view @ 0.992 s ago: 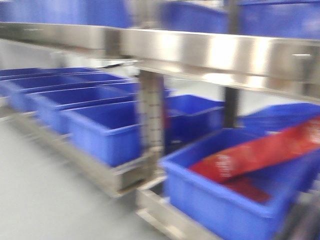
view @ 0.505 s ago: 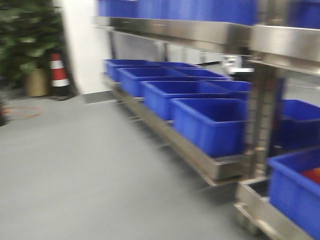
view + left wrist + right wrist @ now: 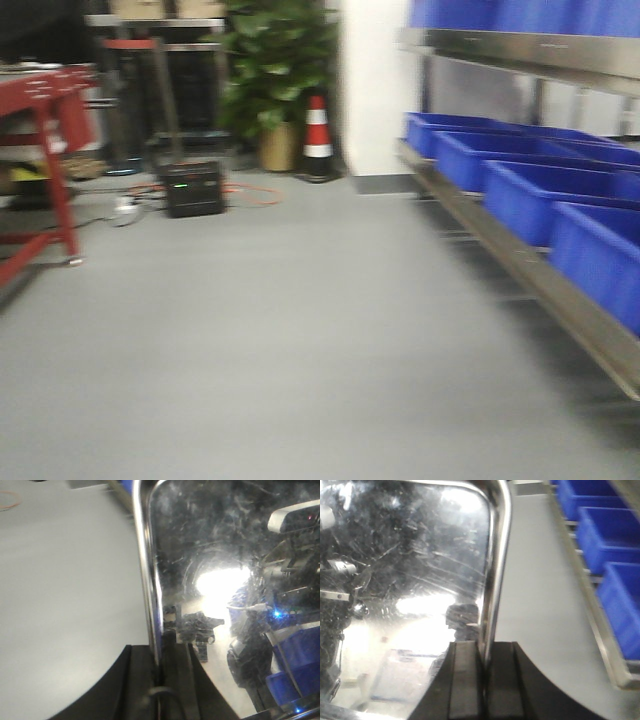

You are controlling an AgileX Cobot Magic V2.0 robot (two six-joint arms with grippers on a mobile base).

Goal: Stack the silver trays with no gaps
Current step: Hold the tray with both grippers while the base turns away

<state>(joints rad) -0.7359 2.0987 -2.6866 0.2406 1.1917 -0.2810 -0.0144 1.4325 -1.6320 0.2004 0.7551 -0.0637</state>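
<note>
We see open grey floor through the middle. Along the right runs a steel rack loaded with blue bins; a red table juts in at the left. Far back, a black box, striped cone and potted plant stand in the way. Between the arms the silver tray fills the room, pinched by the left gripper and right gripper.

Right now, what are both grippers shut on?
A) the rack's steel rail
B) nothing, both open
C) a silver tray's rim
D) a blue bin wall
C. In the wrist views, the left gripper and the right gripper each pinch the thin raised rim of a silver tray, with one pad on either side of the edge.
</note>
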